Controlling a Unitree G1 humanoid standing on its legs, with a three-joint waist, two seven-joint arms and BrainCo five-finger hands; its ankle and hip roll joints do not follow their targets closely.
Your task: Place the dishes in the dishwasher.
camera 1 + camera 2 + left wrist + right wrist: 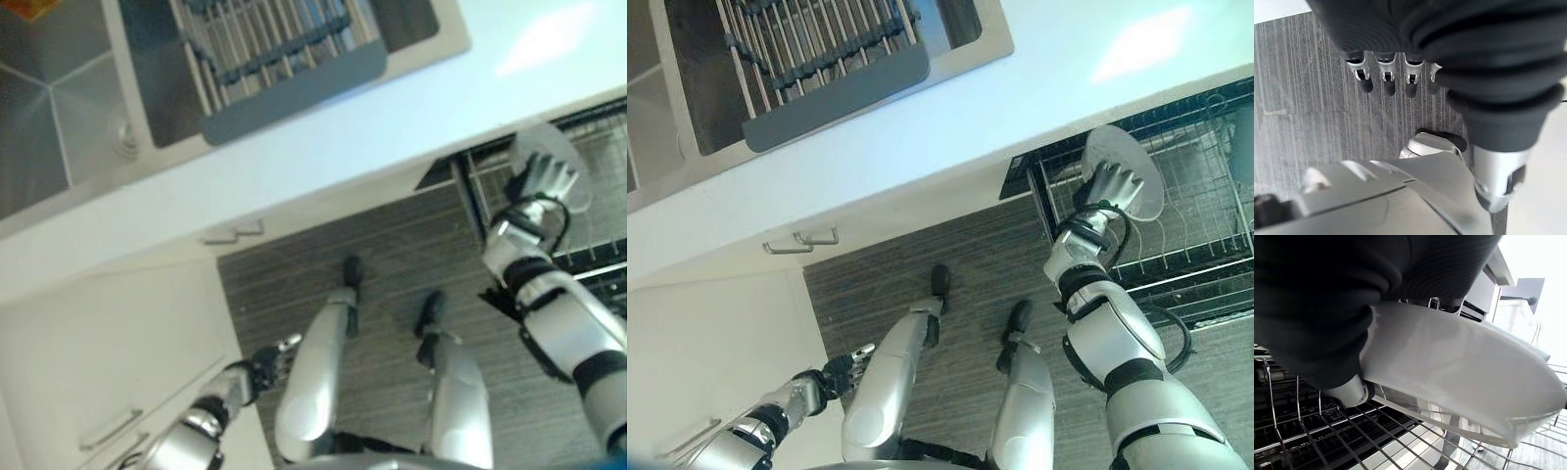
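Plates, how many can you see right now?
1: a white plate gripped in the right hand, held over the dishwasher rack. Others may be hidden deeper in the rack.

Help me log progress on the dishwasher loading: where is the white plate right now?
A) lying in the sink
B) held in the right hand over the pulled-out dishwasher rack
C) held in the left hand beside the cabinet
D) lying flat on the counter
B: the right hand has its fingers curled round the white plate above the wire dishwasher rack, while the left hand hangs low with nothing in it.
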